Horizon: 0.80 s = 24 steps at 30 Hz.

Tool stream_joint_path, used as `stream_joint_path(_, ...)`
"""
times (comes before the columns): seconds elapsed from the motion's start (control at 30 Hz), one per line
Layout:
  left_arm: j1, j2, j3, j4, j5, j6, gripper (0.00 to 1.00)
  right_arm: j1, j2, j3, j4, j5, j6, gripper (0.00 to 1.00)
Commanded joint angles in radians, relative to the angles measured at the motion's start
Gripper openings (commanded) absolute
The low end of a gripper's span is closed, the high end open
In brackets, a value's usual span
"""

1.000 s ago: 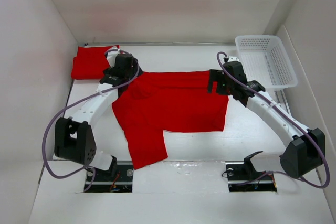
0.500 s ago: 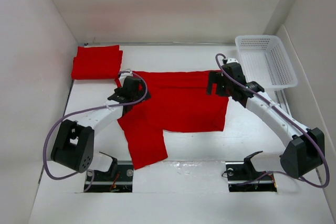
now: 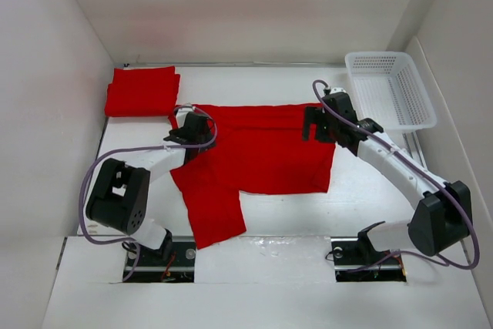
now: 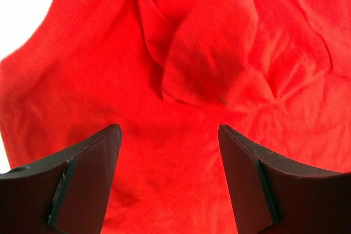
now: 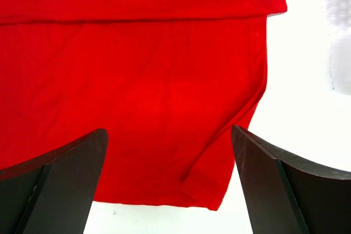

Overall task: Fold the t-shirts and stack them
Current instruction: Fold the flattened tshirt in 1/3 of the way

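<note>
A red t-shirt (image 3: 258, 152) lies partly folded across the middle of the table, one sleeve (image 3: 216, 217) reaching toward the near edge. A folded red t-shirt (image 3: 141, 91) lies at the back left. My left gripper (image 3: 192, 130) is open and empty just above the shirt's left part; its view shows wrinkled red cloth (image 4: 208, 64) between the fingers (image 4: 90, 173). My right gripper (image 3: 317, 125) is open and empty over the shirt's right edge; its view shows the shirt's hem corner (image 5: 219, 190) between the fingers (image 5: 274, 190).
A white plastic basket (image 3: 391, 88) stands at the back right. White walls close in the table on the left, back and right. Bare white table (image 3: 370, 190) lies right of the shirt.
My left gripper has drawn back from the folded shirt at the back left, toward me onto the spread shirt's left part. The right gripper has barely moved.
</note>
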Motion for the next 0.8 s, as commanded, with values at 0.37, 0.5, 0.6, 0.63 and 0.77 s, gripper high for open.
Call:
stream_joint_path(0.37,0.025,0.107,0.089,0.062,0.031,0.064,0.50,-0.012,0.023,0.023,0.002,0.024,-0.001,1.00)
stream_joint_path(0.5,0.025,0.120,0.100,0.071,0.054,0.064,0.36,-0.012,0.023,0.023,0.002,0.024,-0.001,1.00)
stream_joint_path(0.6,0.025,0.131,0.120,0.071,0.054,0.064,0.27,-0.012,0.023,0.023,0.002,0.024,-0.001,1.00)
stream_joint_path(0.63,0.025,0.131,0.120,0.071,0.054,0.064,0.25,-0.012,0.023,0.023,0.002,0.024,-0.001,1.00)
stream_joint_path(0.77,0.025,0.131,0.120,0.071,0.054,0.064,0.24,-0.012,0.023,0.023,0.002,0.024,-0.001,1.00)
